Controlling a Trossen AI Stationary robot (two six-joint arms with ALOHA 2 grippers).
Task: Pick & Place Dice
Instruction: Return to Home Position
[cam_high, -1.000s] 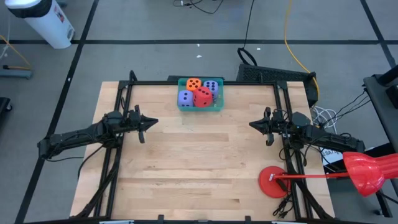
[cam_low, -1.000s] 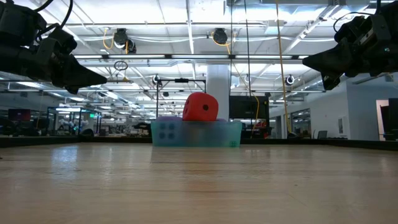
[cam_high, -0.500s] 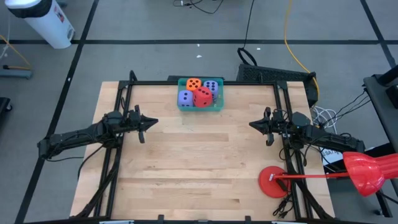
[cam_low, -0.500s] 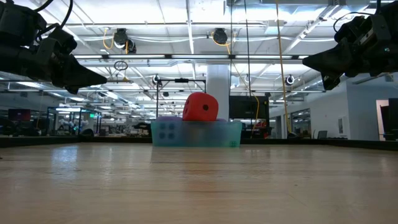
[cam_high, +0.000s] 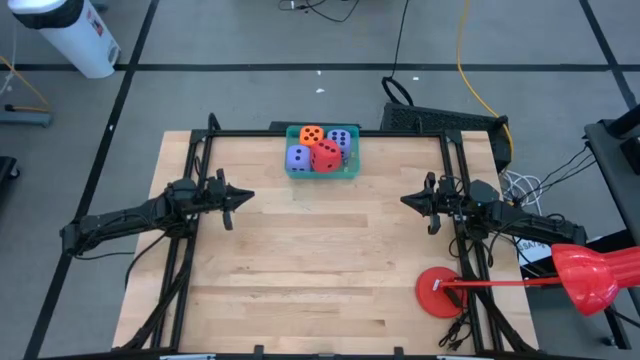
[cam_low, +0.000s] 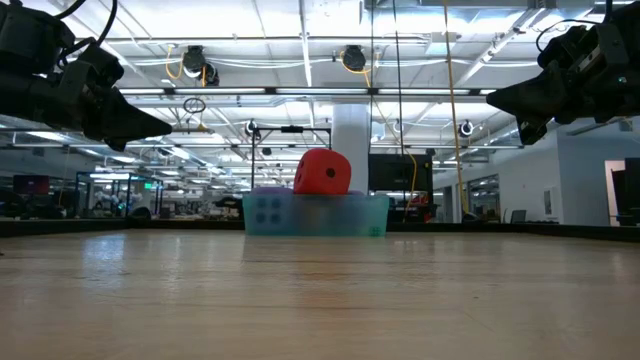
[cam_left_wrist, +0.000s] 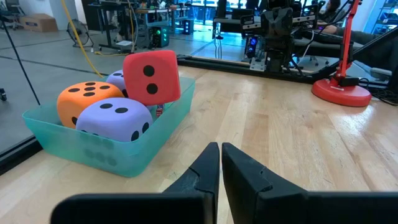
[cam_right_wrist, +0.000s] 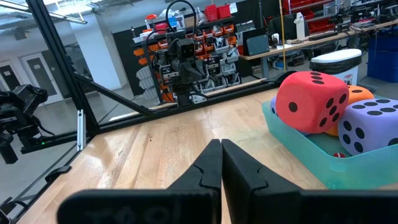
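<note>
Four dice sit in the bin (cam_high: 320, 175), which lies between the two claws but farther toward the table's far edge, well apart from both. From above, the left claw (cam_high: 240, 197) and the right claw (cam_high: 410, 201) point at each other across the wood, and every die can be counted. The orange die (cam_high: 312, 134) and the far purple die (cam_high: 340, 139) lie on the side of the bin away from the claws. The near purple die (cam_high: 298, 157) is toward the left claw, and the red die (cam_high: 327, 155) is beside it toward the right claw. That view is flat and says little about height. The wrist views supply it: the red die rides tilted on top of the others, well above the rim. The low view gives only that red die over the bin's wall, the rest being dim shapes through the plastic. It alone shows that both claws hang high over the tabletop, one at each upper corner. The fingers are hard to judge from above or from table level. Each wrist view looks straight along its own pair and shows them pressed together with only a thin seam between, both empty. Each also catches the other arm far across the table. A red disc (cam_high: 438, 292) stands behind the right claw, toward the near edge. It is clear from above and in the left wrist view, and out of the right wrist view.
</note>
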